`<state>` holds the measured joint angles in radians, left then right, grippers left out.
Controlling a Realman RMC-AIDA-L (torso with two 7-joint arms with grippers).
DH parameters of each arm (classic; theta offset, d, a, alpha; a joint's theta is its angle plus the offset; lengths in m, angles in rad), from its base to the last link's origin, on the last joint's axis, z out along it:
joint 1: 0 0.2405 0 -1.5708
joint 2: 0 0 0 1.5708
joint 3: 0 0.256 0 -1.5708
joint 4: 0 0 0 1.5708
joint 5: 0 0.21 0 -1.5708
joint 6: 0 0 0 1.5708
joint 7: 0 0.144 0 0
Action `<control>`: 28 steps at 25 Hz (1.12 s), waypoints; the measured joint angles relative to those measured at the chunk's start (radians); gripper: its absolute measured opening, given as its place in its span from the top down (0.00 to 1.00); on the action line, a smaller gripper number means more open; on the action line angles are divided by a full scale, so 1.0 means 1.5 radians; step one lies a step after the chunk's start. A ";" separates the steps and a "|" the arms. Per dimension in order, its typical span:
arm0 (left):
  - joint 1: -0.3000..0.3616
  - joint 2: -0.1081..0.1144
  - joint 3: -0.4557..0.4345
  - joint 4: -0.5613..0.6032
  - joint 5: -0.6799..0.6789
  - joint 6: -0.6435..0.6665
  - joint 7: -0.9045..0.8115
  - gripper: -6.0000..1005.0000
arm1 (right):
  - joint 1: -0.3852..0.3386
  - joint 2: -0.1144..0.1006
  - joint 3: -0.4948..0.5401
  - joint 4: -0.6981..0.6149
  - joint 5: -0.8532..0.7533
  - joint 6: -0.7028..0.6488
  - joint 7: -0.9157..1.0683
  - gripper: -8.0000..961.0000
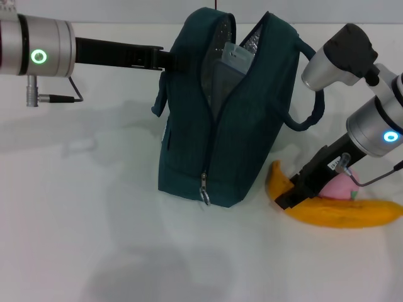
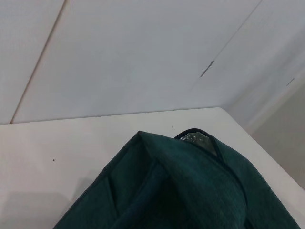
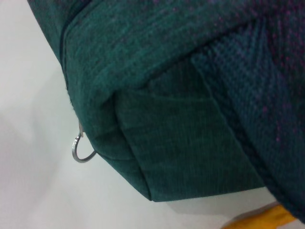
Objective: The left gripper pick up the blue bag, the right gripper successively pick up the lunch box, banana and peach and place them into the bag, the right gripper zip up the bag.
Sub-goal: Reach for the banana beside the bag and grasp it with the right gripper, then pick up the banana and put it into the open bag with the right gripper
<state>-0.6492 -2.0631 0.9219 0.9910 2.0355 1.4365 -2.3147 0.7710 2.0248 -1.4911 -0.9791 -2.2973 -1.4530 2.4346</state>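
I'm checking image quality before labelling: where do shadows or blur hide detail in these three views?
Head view: soft shadows on the table left of the bag; the banana and peach are clearly lit, partly covered by the right tool. Left wrist view: the bag's near fabric is dark and soft. Right wrist view: bag weave is sharp, the zipper ring crisp.

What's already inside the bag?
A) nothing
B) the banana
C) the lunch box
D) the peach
C: the lunch box shows through the open top of the bag, while the banana and peach lie on the table by the right gripper.
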 joint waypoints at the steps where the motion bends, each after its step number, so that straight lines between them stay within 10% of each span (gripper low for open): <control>1: 0.000 0.000 0.000 0.000 0.000 0.000 0.000 0.93 | 0.000 0.000 0.000 0.001 0.000 0.000 0.000 0.26; 10: -0.001 -0.002 0.000 0.000 -0.001 0.003 0.000 0.93 | 0.008 0.000 -0.001 0.013 0.000 -0.002 0.001 0.48; 28: 0.002 -0.004 0.001 0.004 -0.003 0.005 -0.003 0.93 | 0.008 -0.007 0.113 0.037 0.058 -0.070 -0.038 0.49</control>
<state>-0.6458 -2.0687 0.9230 0.9962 2.0308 1.4441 -2.3189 0.7834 2.0149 -1.3216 -0.9240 -2.2099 -1.5572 2.3779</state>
